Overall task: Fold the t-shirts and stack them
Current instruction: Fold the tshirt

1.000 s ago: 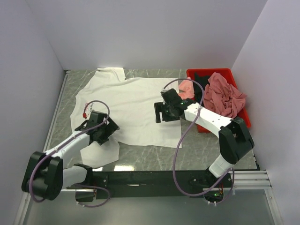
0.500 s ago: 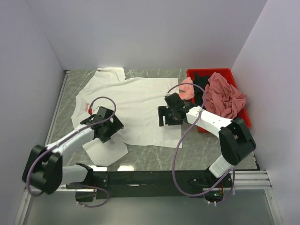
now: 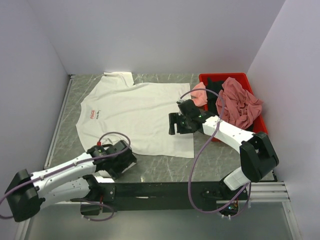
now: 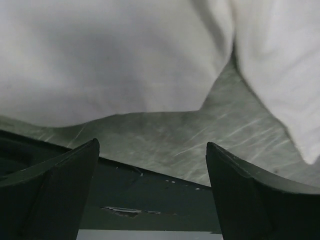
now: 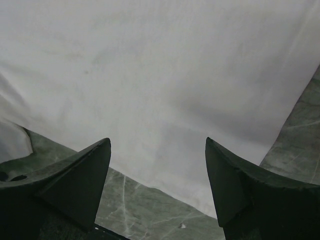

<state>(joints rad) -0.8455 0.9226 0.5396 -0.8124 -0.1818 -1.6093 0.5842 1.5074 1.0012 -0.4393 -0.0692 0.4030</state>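
Barely begun: the white tee (image 3: 135, 112) lies unfolded on the counter (image 3: 165, 167), other tees (image 3: 240, 102) heaped in the bin (image 3: 222, 76), nothing stacked, left claw (image 4: 152, 145) and right claw (image 5: 157, 141) both spread wide, empty.

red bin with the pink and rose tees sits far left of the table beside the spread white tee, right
No: the top external view shows the red bin at the far right, holding the pink tee and rose tee, beside the spread white tee.

Seemingly four t-shirts (image 3: 135, 115); one red bin (image 3: 207, 76).
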